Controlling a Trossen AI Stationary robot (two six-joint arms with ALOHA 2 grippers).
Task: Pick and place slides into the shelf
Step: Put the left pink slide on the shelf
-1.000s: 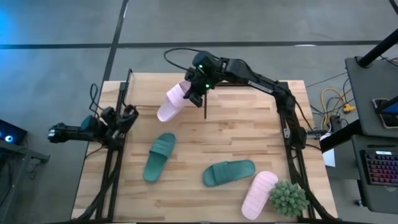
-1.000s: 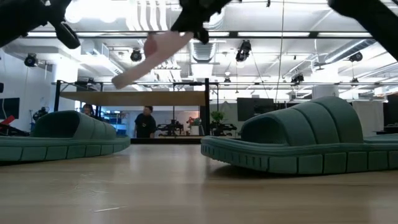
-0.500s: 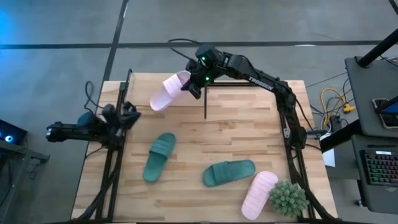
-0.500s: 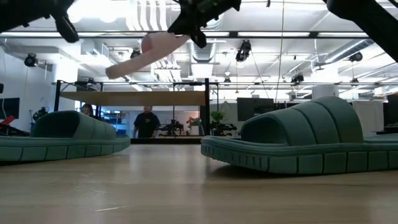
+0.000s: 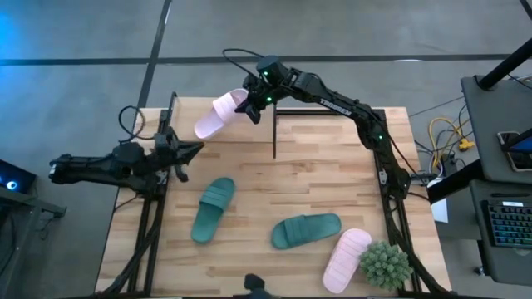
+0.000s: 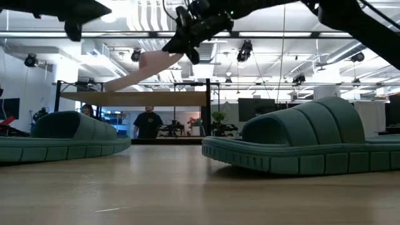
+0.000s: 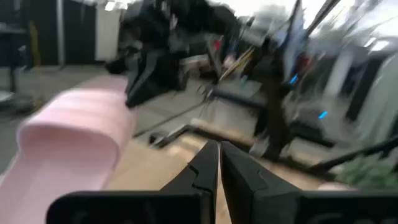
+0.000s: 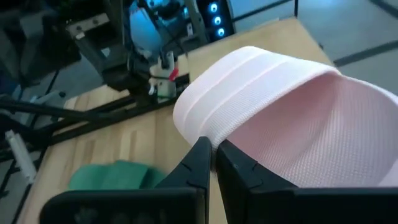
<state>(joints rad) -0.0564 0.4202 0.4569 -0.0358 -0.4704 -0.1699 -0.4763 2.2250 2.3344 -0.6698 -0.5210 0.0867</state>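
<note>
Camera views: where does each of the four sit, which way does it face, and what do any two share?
High: overhead, straight down; both arms, right end effector gripping the pale pink rubber slide.
Low: table height, level across; dark teal-green rubber slides, arms overhead.
Left wrist: past the closed left end effector toward that pink slide.
Right wrist: on the strap, own fingers shut.
All four share the lifted pink slide.

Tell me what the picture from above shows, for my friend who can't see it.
The right gripper holds a pink slide in the air over the table's far left. Two green slides, another pink slide and a spiky plant lie nearer. The left gripper is moving at the left edge.
</note>
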